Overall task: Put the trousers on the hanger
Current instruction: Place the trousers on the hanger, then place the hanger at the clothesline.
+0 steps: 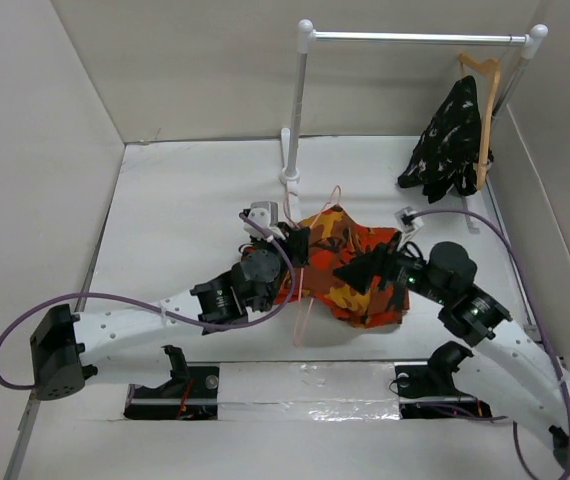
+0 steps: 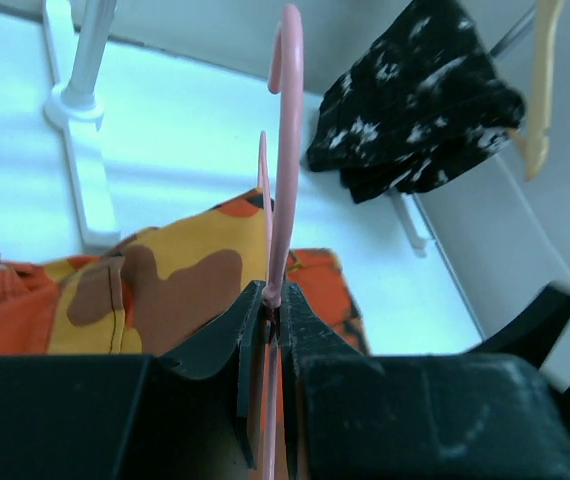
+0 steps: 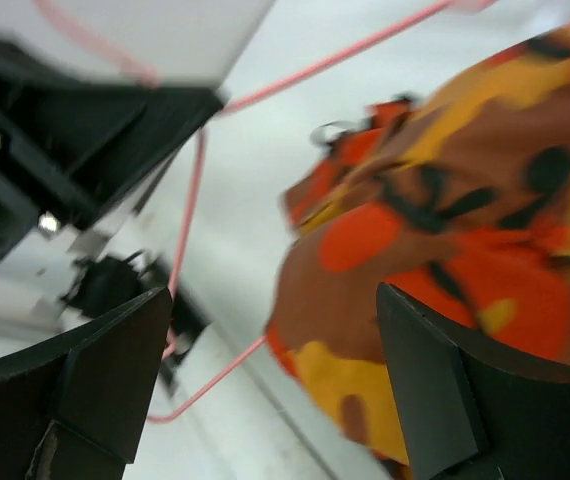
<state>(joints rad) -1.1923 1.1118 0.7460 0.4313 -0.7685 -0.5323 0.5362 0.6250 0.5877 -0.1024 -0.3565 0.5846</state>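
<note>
Trousers (image 1: 350,270): bunched in the middle of the table (image 1: 185,200), mostly right of the wire, left edge crossing it.
Hanger (image 2: 287,150): long axis near-to-far, hook toward the far rail (image 1: 415,37); cannot tell whether cloth is threaded over its bar.
Left gripper (image 2: 273,310): clamped on the wire below the hook.
Right gripper (image 3: 275,330): jaws apart and empty at the cloth's right side, the nearer arm for the fabric.

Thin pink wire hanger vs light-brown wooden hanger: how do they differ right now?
The thin pink wire hanger is slim; the light-brown wooden hanger is thicker. The pink one is clamped in the left gripper; the wooden one hangs on the metal rail. Only the wooden one carries a black-and-white garment. Both have hooks.
</note>
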